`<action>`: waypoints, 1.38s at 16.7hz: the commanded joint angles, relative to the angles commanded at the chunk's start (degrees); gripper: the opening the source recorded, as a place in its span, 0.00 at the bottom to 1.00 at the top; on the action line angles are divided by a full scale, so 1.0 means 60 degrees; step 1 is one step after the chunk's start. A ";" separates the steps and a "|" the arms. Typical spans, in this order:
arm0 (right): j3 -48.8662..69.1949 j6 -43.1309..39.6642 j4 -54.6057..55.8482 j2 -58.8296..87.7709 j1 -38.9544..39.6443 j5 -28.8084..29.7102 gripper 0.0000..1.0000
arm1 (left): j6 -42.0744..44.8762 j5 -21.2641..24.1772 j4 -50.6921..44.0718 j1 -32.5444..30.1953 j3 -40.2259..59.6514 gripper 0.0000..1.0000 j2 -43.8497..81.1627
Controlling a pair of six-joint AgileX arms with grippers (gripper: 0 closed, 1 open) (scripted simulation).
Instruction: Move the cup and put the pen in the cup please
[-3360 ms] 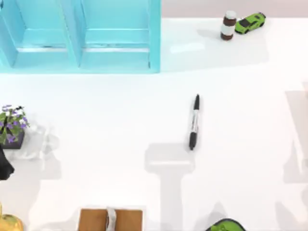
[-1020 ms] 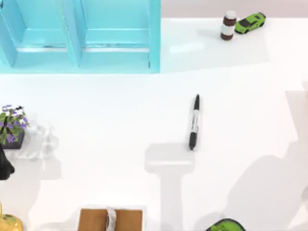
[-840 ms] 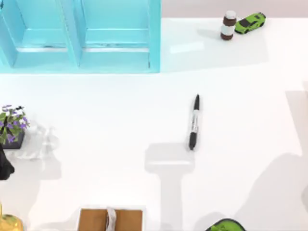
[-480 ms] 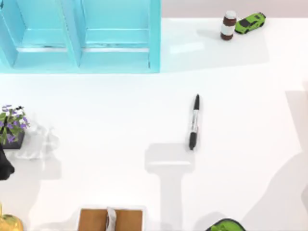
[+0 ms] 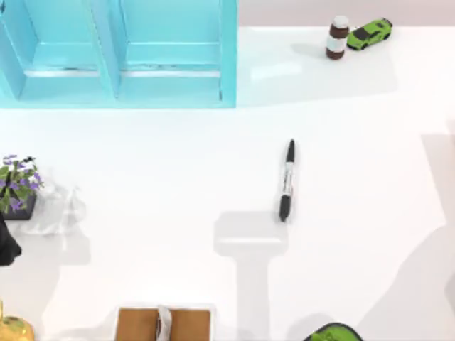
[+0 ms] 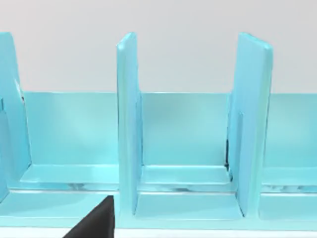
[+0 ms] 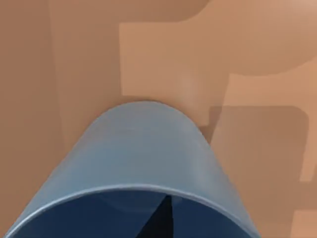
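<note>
Right now the small plain blue cylindrical cup [image 7: 143,168] sits close under my right arm's camera, likely for grabbing; the slim black pen [image 5: 286,181] waits on the white counter [image 5: 178,185]. Whether the fingers are spread, I cannot tell.

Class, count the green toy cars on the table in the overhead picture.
1: the green toy car sits at the table's far right, beside the little bottle. Others may lie outside the frame.

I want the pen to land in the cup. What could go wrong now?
The cup sits very close under the right wrist camera, over a brown surface, and the grip on it can't be seen, so it might slip or tip when moved. The pen lies flat on the white table, slim and round, so it could roll away when pinched.
</note>
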 joint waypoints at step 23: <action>0.1654 0.2178 -0.2934 -0.1094 0.2151 0.0005 0.00 | 0.0000 0.0000 0.0000 0.0000 0.0000 1.00 0.0000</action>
